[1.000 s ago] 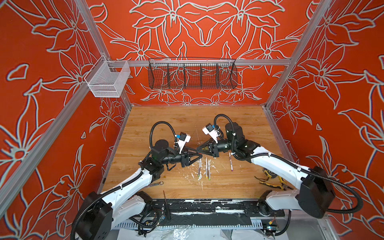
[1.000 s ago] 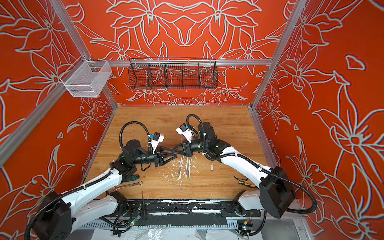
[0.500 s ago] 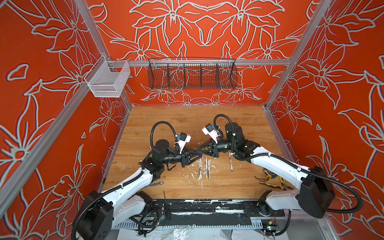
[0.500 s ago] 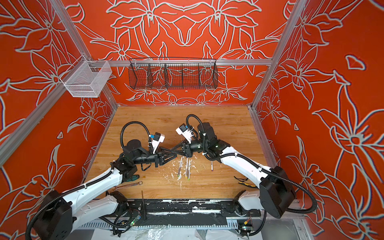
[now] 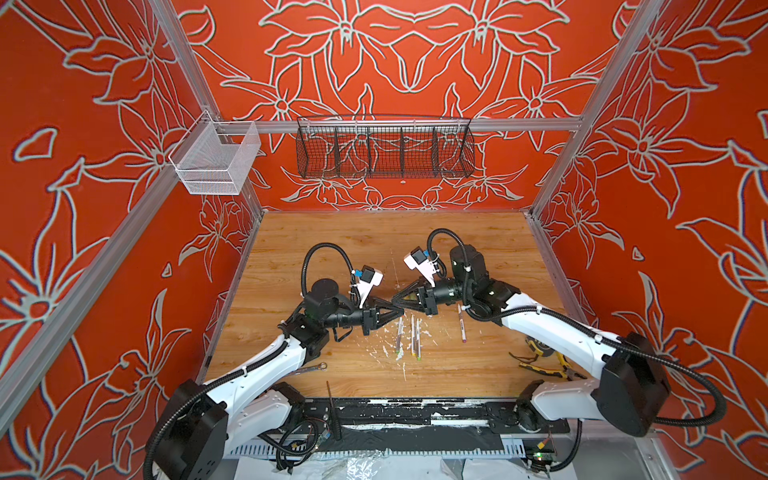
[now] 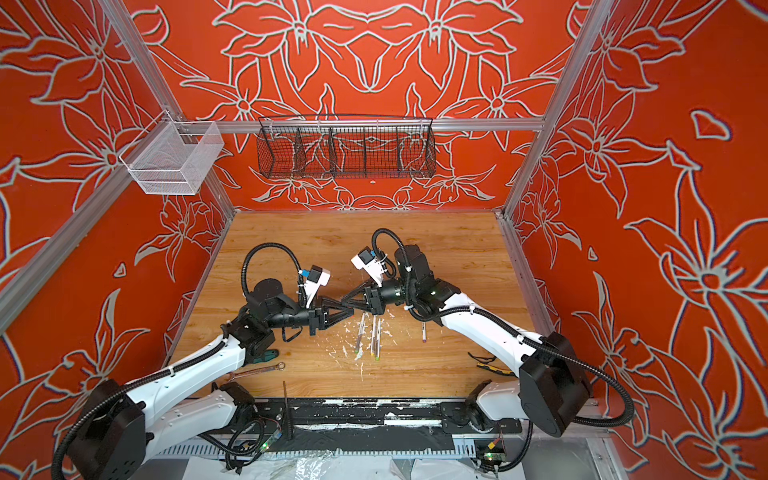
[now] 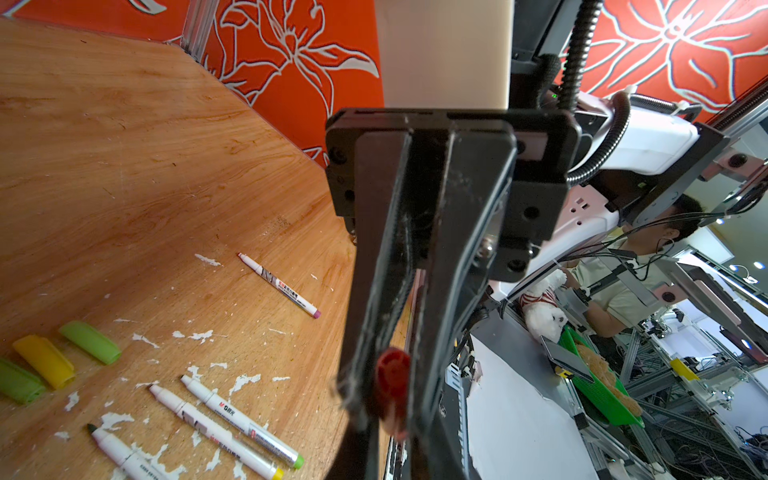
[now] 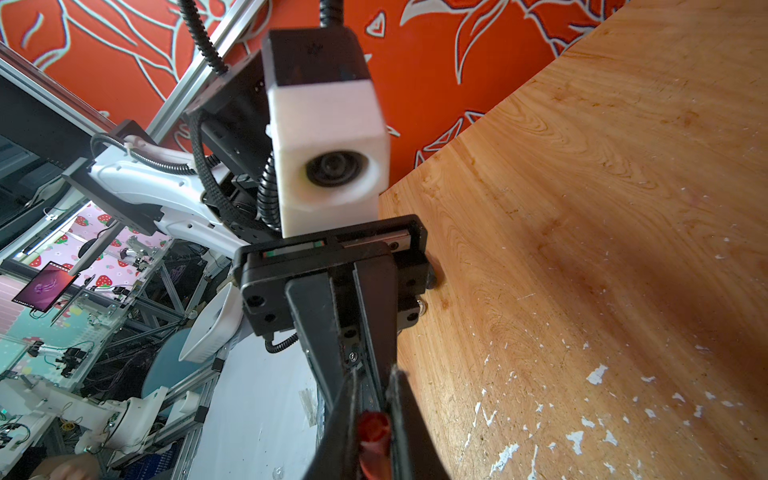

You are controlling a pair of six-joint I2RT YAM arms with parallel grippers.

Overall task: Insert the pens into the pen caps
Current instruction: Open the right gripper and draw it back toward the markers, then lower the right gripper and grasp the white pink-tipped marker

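Note:
My left gripper (image 5: 400, 312) and right gripper (image 5: 395, 301) meet tip to tip above the middle of the table, also seen in a top view as left gripper (image 6: 351, 309) and right gripper (image 6: 343, 298). Both are shut on one red pen cap (image 7: 391, 374), which shows between my right fingers as the red pen cap (image 8: 374, 428). Three pens (image 5: 412, 338) lie side by side on the table just below the tips, and a fourth pen (image 5: 461, 324) lies to their right. A yellow cap (image 7: 43, 361) lies between two green caps (image 7: 89, 343) beside them.
A wrench (image 5: 309, 369) lies front left, near a green-handled screwdriver (image 6: 266, 355) under the left arm. Yellow-handled pliers (image 5: 540, 368) and a tape measure (image 5: 536, 347) lie front right. A black wire basket (image 5: 384, 145) and a white mesh basket (image 5: 212, 166) hang on the walls.
My left gripper's jaws have closed onto the red cap that the right gripper holds. Both arms have stayed nearly in place.

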